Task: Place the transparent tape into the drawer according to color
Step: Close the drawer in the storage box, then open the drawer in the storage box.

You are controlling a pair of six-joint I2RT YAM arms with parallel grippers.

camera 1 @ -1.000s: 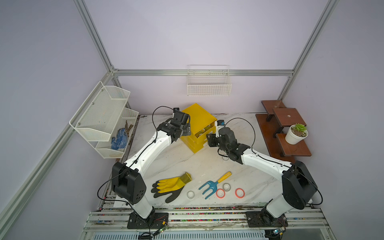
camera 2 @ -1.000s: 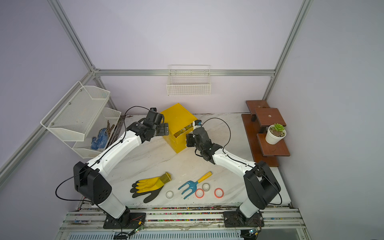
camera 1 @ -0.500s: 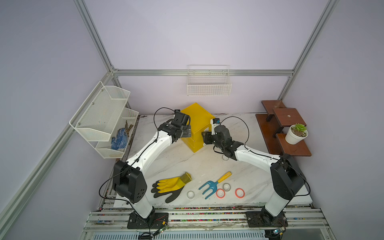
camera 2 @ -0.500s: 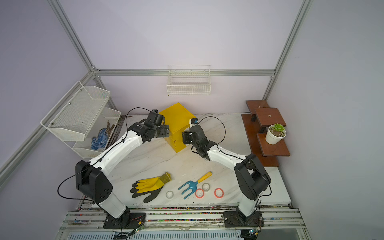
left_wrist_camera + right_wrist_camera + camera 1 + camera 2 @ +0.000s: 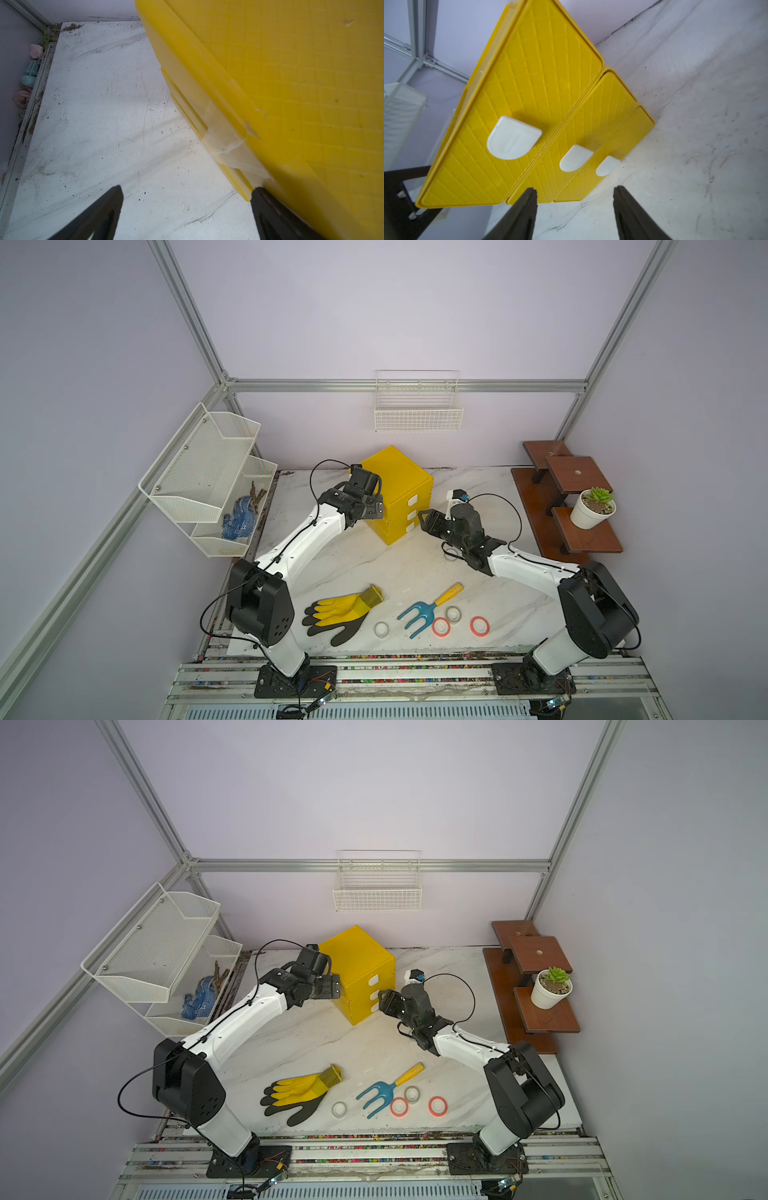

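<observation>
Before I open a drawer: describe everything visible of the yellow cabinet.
The yellow cabinet is a plastic-looking cube, standing upright on the marble table, turned corner-on. Its grid-embossed front holds three stacked drawers, all seemingly shut, each with a white tab handle. A clear tape strip crosses one side edge. The open left pincer has one finger against that side; the open right pincer faces the handles, apart.

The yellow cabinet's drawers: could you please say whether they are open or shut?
Shut. In the right wrist view the three drawers line up flush, none pulled out of the cabinet.
</observation>
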